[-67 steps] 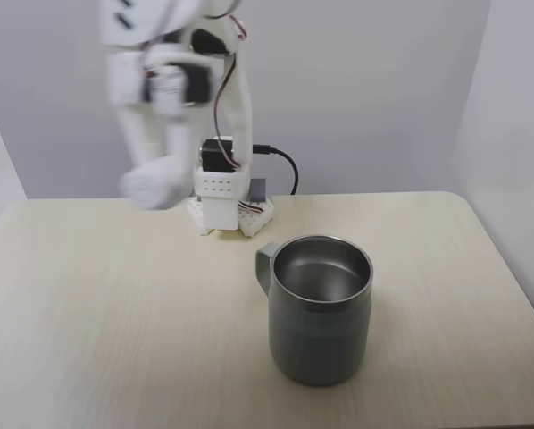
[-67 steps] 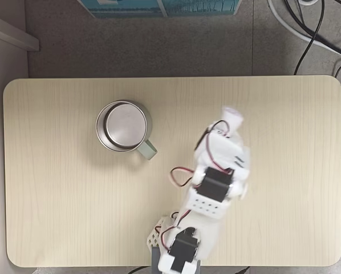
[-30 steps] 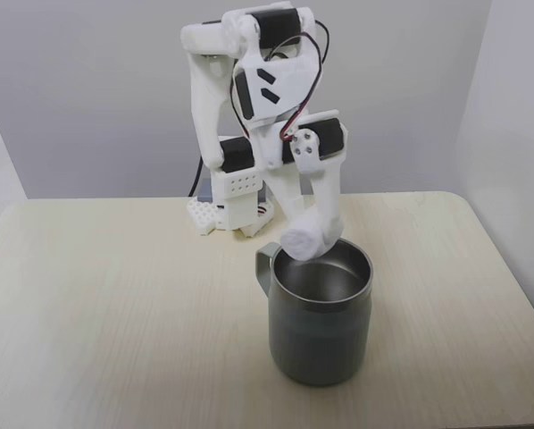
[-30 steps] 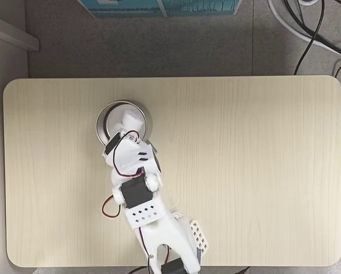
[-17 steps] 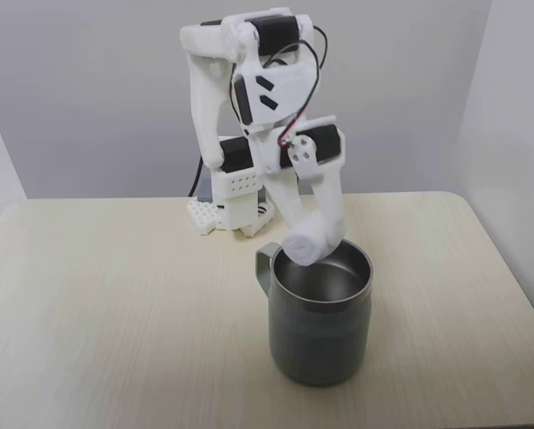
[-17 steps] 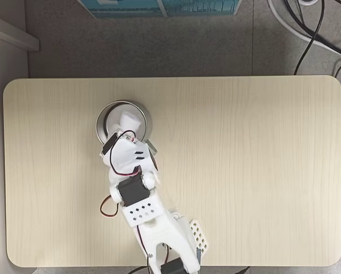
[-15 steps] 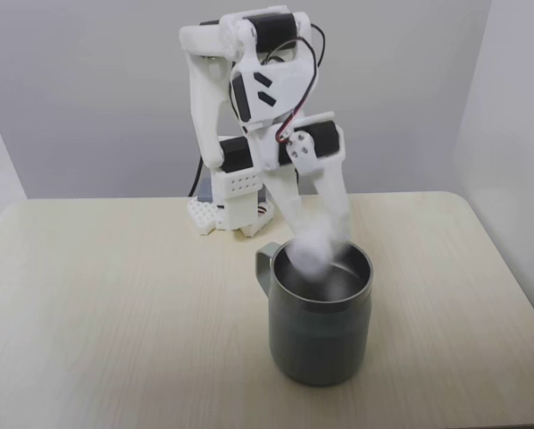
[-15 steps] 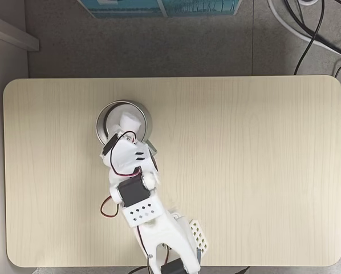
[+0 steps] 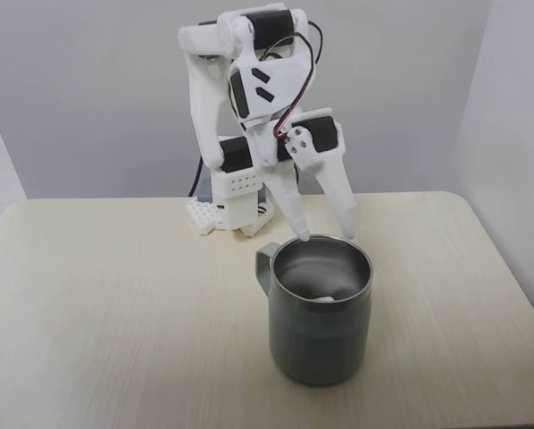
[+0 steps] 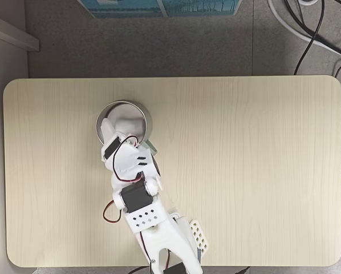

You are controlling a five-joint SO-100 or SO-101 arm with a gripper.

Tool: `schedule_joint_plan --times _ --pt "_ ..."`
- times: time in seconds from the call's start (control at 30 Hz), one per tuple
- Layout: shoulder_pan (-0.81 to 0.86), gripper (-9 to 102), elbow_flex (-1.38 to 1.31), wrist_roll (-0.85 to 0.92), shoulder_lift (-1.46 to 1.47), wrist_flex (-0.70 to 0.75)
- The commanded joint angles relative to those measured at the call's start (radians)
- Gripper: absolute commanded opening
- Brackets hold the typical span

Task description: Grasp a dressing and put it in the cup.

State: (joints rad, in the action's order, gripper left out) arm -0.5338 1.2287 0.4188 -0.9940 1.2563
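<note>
The dressing point(image 9: 325, 294) lies inside the cup point(image 9: 321, 344), a small white patch low against the shiny inner wall on the near side in the fixed view from the front. In the fixed view from above it is hard to separate from the white fingers hanging over the mouth of the cup point(image 10: 141, 112), so its exact spot cannot be told there.

The cup stands upright on the pale wooden table point(image 9: 115, 313), with its handle point(image 9: 263, 266) on the left in the front view. From above, the cup sits toward the left and far part of the table point(image 10: 244, 171).

The gripper point(image 9: 325, 237) hangs directly above the far rim of the cup with its two fingers spread wide and nothing between them. One fingertip point(image 9: 302, 236) points at the left part of the rim, and the other at the right part. From above, the gripper point(image 10: 120, 127) reaches over the cup's opening from the near side, and the white arm point(image 10: 137, 197) runs back toward the near table edge.
</note>
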Motion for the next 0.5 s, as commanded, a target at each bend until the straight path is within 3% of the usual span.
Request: schedule_joint_plan --times 0.0,0.47 --pt "-0.041 21 0.026 -0.028 0.017 -0.002" --pt "-0.104 21 0.04 -0.084 -0.011 -0.006"
